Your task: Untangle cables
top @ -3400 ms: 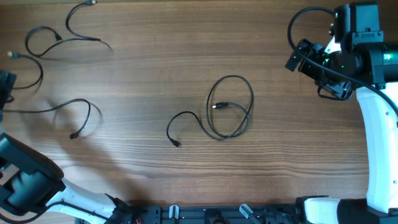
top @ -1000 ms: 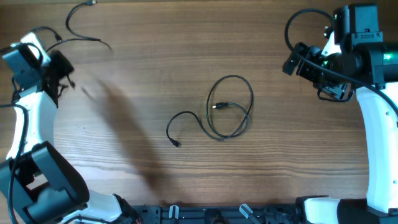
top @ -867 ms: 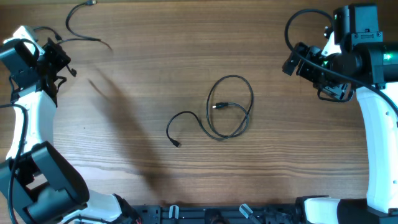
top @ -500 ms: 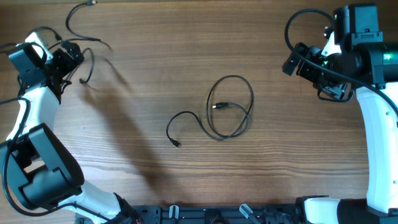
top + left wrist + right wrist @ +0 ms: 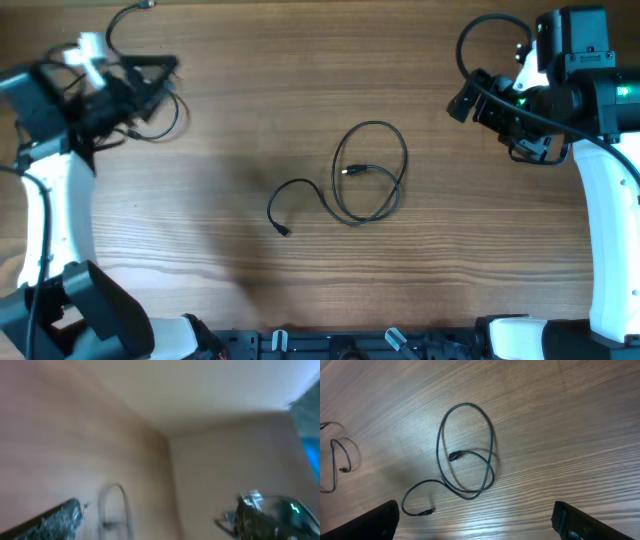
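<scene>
One black cable [image 5: 372, 172] lies coiled at the table's middle, and its tail ends in a plug [image 5: 285, 232]. It also shows in the right wrist view [image 5: 465, 450]. A second cable [image 5: 112, 35] curves at the top left. A third cable loop [image 5: 165, 115] sits just below my left gripper [image 5: 160, 75], which is motion-blurred. I cannot tell if they touch. The blurred left wrist view shows one finger [image 5: 57, 520] far to the left, so the jaws look open. My right gripper [image 5: 462, 100] is open and empty, apart from all cables [image 5: 477, 530].
The right arm's thick black wire [image 5: 480, 30] loops above it at the top right. The far cable loop shows at the left edge of the right wrist view [image 5: 337, 460]. Arm bases line the front edge [image 5: 330, 345].
My left arm swung from the lower left to the upper left, then rightward. One cable that lay at the left is gone from its spot, and a loop moved along with the gripper. The right arm barely moved.
</scene>
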`<action>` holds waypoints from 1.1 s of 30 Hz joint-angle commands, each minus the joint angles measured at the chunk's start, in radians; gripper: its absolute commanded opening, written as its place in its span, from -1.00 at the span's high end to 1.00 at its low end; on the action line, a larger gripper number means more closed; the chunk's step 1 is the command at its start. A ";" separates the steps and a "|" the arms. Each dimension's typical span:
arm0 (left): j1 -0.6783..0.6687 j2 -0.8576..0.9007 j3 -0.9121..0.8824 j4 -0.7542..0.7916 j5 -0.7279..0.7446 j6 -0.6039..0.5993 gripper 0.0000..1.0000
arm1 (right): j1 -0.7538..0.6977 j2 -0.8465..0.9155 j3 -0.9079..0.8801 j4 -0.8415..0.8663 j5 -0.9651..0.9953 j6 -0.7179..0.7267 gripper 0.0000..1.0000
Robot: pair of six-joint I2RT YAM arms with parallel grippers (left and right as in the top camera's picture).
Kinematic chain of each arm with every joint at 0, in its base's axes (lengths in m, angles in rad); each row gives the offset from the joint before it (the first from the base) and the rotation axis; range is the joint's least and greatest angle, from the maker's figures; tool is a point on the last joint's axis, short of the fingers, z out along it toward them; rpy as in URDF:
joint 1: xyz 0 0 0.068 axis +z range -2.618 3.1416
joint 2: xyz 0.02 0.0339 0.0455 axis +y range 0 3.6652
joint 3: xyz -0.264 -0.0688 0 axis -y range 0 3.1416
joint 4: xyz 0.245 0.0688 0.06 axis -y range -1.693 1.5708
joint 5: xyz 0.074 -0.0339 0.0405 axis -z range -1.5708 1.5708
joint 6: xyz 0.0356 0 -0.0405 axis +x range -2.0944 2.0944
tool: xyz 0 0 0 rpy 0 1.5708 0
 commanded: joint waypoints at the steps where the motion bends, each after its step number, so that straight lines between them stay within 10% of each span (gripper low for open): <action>1: -0.149 -0.008 0.002 -0.198 0.087 0.176 -1.00 | 0.000 0.000 -0.005 0.030 -0.034 -0.010 -1.00; 11: -0.773 -0.008 0.002 -0.566 -0.972 0.072 -1.00 | 0.000 0.000 -0.005 0.066 -0.034 -0.013 -0.99; 24: -0.803 -0.369 0.177 -0.817 -1.085 0.104 -1.00 | 0.005 0.000 -0.005 0.009 -0.066 -0.015 -0.99; 33: -0.898 0.050 0.159 -0.806 -1.212 0.162 -0.99 | 0.057 0.009 -0.009 -0.066 -0.068 -0.117 -1.00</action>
